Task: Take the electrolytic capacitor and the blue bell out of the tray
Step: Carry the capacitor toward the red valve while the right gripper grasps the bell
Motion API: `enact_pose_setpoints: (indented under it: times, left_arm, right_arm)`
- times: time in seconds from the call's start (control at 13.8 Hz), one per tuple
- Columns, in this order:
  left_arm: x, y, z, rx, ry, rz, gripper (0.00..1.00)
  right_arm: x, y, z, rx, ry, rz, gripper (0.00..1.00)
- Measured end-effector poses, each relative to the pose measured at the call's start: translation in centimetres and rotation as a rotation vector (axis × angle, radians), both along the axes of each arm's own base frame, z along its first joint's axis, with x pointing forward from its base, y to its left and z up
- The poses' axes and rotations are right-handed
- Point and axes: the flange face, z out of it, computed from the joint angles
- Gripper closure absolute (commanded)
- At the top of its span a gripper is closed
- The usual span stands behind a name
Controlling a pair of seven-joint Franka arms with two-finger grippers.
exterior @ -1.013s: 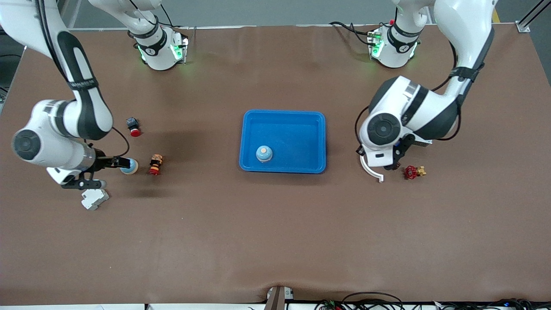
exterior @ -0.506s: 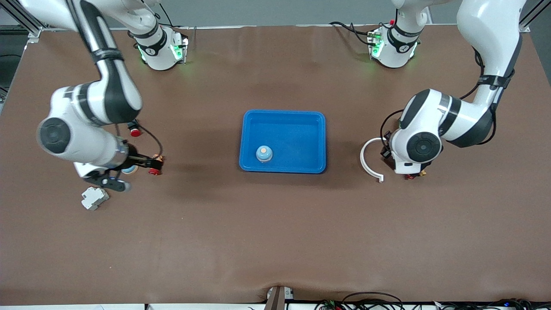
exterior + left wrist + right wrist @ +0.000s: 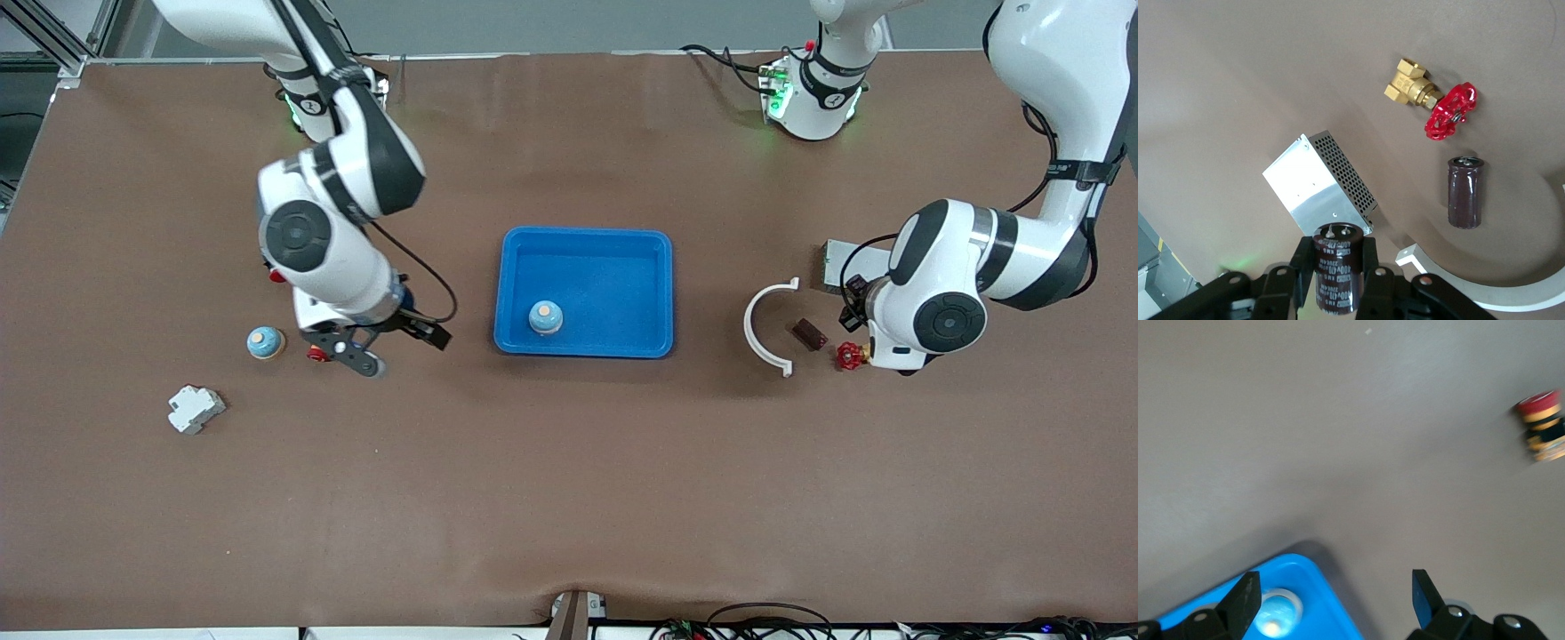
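Beside the tray (image 3: 587, 234), the open-jawed right gripper (image 3: 402, 350) could clip its rim reaching the blue bell (image 3: 545, 317); the left gripper (image 3: 1335, 257) clamps an electrolytic capacitor (image 3: 1337, 275).

High front overview; wrist cameras close above table (image 3: 569, 498).

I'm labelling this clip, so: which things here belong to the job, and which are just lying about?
Job: blue tray; blue bell in it; capacitor clamped in the left tool, above the table near the red valve; open right tool beside the tray.

Lying about: second bell, second capacitor, red valve, grey metal box, white arc, white breaker, red push button.
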Motion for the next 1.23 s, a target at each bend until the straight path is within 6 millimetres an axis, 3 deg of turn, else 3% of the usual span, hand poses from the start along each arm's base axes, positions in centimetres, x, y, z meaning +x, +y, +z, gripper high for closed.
enact_pose_setpoints:
  times: [0.29, 0.58, 0.94, 1.08, 1.23]
  left_arm:
    - [0.2, 0.7, -0.2, 0.004, 0.000, -0.037, 1.00]
    - [1.2, 4.6, -1.4, 0.023, -0.016, -0.074, 1.00]
    - [2.2, 11.7, -1.3, -0.064, -0.031, -0.113, 1.00]
    - [2.4, 12.7, -1.7, -0.084, -0.050, -0.116, 1.00]
    - [2.9, 12.5, -2.2, -0.100, -0.079, -0.123, 1.00]
  right_arm:
    - [-2.2, 8.1, -5.7, 0.000, -0.014, -0.081, 0.00]
    - [-4.3, 13.7, -8.4, 0.008, -0.027, -0.132, 0.00]
    - [-7.1, 17.0, -10.7, -0.002, -0.022, -0.132, 0.00]
    - [-7.8, 16.9, -12.4, -0.007, -0.036, -0.121, 0.00]
    - [-8.3, 16.4, -14.0, -0.015, -0.038, -0.117, 0.00]
